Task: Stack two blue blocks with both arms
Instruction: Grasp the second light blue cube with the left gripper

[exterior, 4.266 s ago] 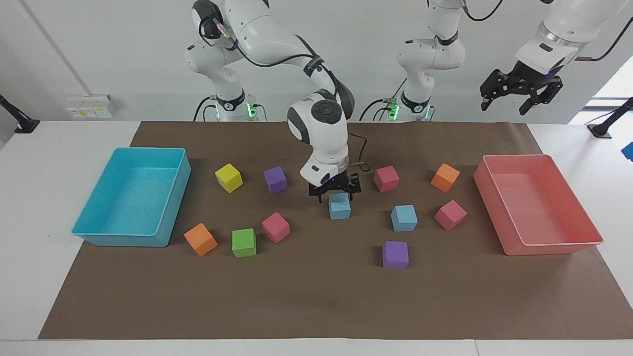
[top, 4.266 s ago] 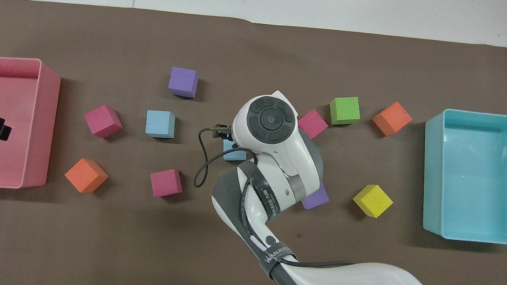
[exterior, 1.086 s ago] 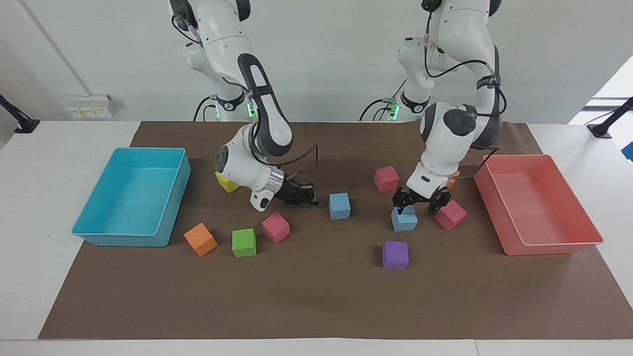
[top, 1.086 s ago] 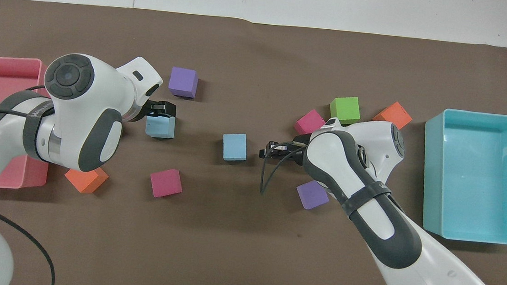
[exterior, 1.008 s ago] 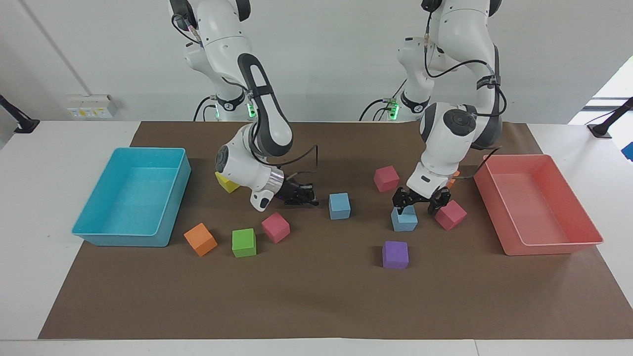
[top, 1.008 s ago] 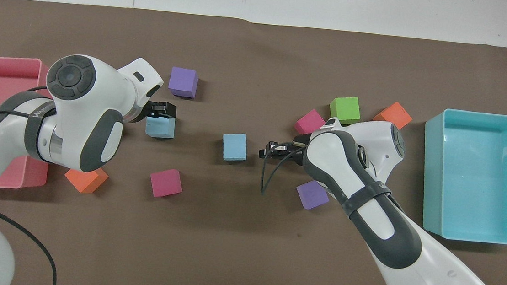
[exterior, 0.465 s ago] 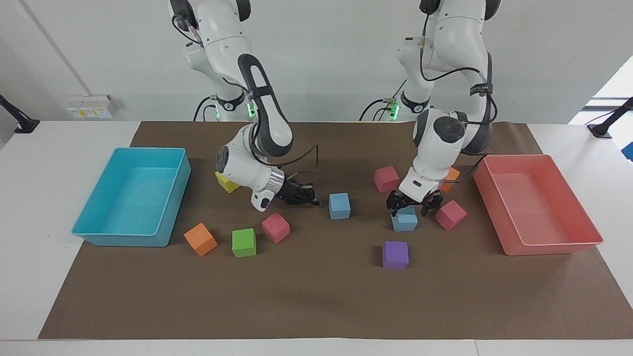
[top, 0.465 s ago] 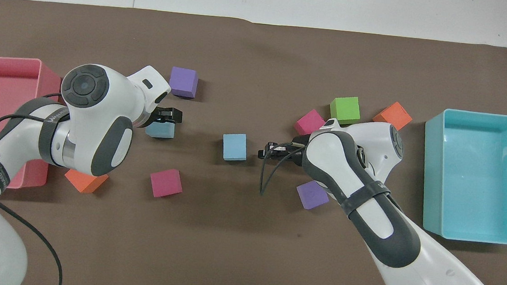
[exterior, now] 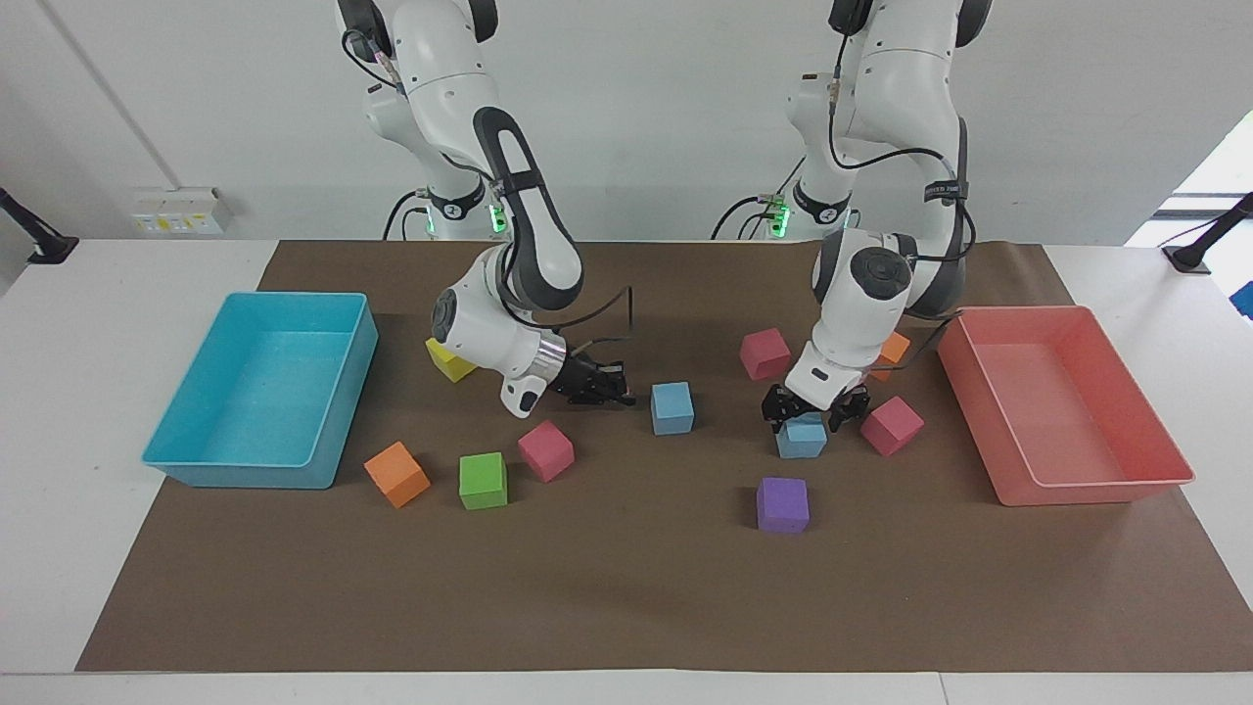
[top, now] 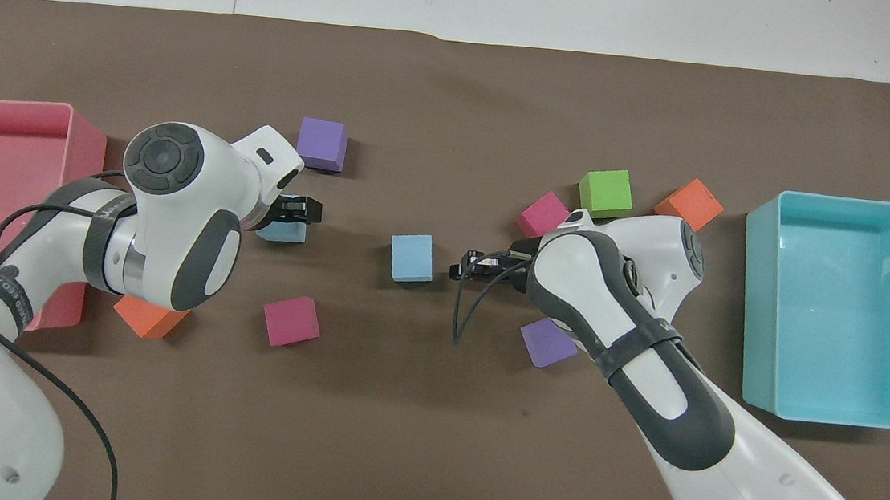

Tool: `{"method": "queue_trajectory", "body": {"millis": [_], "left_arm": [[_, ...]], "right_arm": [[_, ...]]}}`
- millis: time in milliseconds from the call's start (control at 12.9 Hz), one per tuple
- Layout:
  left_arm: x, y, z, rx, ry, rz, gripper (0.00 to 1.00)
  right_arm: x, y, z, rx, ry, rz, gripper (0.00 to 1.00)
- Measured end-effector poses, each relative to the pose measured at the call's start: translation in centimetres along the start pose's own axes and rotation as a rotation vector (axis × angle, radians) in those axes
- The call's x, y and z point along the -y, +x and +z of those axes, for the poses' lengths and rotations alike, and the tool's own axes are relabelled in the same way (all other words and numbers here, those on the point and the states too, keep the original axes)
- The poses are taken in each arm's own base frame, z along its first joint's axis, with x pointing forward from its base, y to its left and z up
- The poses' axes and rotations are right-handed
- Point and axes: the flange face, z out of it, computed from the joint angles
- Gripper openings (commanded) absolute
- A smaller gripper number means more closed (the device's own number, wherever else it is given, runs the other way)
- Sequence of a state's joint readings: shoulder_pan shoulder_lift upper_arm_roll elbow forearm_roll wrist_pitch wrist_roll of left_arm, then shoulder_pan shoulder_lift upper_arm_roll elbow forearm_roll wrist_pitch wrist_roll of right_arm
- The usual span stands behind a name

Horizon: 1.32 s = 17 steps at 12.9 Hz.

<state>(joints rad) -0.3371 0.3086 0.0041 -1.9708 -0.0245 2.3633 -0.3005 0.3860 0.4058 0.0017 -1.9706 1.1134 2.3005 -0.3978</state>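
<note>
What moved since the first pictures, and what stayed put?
The right gripper left the middle blue block, moved toward the right arm's end of the table and now sits shut beside it. The left gripper came from above the pink tray down onto the other blue block, open. Both blocks stayed put.

left gripper [exterior: 807,406]: we see it swung in from high over the pink tray [exterior: 1126,482] and lowered onto the blue block [exterior: 802,439] near that tray.
right gripper [exterior: 609,384]: drawn off the other blue block [exterior: 672,408], now low beside it, fingers together.
</note>
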Motion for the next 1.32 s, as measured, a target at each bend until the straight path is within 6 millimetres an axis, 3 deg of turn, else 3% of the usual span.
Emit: {"method": "queue_trajectory", "body": {"millis": [233, 776, 853, 1163, 1319], "left_arm": [[-0.96, -0.23, 0.95, -0.004, -0.002, -0.005, 1.00], [-0.79, -0.23, 1.06, -0.002, 0.000, -0.011, 0.98], [-0.75, -0.25, 1.10, -0.001, 0.000, -0.012, 0.87], [-0.58, -0.21, 1.13, -0.001, 0.002, -0.016, 0.16], [-0.38, -0.10, 1.02, -0.003, 0.002, -0.019, 0.02]], "right_arm": [[-0.22, -0.13, 0.11, 0.003, -0.001, 0.005, 0.00], [-0.61, -0.11, 0.00, -0.012, 0.027, 0.034, 0.00], [-0.64, -0.13, 0.01, -0.011, 0.027, 0.034, 0.00], [-0.71, -0.15, 0.01, -0.011, 0.027, 0.035, 0.00], [-0.73, -0.15, 0.00, -0.011, 0.027, 0.036, 0.00]]}}
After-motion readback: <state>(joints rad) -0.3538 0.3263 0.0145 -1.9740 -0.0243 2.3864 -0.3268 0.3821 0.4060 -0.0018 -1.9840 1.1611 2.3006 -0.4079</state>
